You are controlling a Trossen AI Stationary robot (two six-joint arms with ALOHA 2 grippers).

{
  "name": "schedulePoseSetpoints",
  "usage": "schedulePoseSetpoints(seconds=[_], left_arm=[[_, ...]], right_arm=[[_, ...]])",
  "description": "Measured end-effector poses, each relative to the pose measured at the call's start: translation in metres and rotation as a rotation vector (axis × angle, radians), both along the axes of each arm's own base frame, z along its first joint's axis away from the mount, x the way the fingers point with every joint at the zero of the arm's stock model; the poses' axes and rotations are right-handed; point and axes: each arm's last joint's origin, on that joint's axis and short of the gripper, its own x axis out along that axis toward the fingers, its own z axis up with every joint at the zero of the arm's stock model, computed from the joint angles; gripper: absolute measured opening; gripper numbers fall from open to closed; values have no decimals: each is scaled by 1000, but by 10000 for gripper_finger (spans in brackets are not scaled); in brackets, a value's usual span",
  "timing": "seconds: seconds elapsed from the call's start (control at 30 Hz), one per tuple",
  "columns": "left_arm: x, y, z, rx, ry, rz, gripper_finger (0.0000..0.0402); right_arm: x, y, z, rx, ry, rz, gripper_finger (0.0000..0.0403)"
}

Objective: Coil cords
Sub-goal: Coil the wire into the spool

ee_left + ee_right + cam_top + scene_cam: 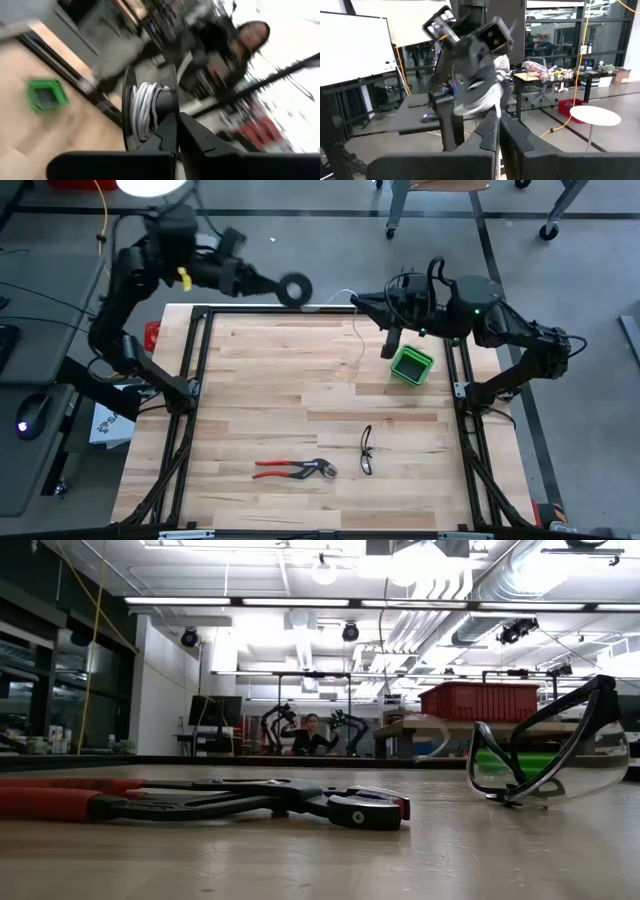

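Wooden counter (pixel 300 395) planks carry a green box (pixel 411 365), with safety glasses (pixel 366 450) and red-handled pliers (pixel 295 469) lying well apart from that box, toward the near edge. Beyond the counter's far edge from the box, the left end effector (pixel 272 285) is clamped on the black spool (pixel 294 289), white cord (pixel 142 110) wound around its core. Cord runs toward the right end effector (pixel 358 302), fingers together, apparently pinching it, high above the counter.
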Motion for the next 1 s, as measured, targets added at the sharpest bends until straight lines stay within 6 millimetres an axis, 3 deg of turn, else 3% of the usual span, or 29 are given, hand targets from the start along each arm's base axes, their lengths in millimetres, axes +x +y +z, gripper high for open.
schedulePoseSetpoints(seconds=[0.27,0.6,0.8,1.0], left_arm=[[65,-11,-27,-160,72,-294,0],[136,-17,-19,-269,-239,-585,0],[158,-12,-15,-250,-477,-612,0],[166,-2,-13,-160,-727,-490,0]], right_arm=[[5,-9,0,-8,-15,46,0],[8,-10,0,-18,-29,137,0],[8,-8,2,-27,-49,211,0],[7,-7,3,-26,-61,257,0]])
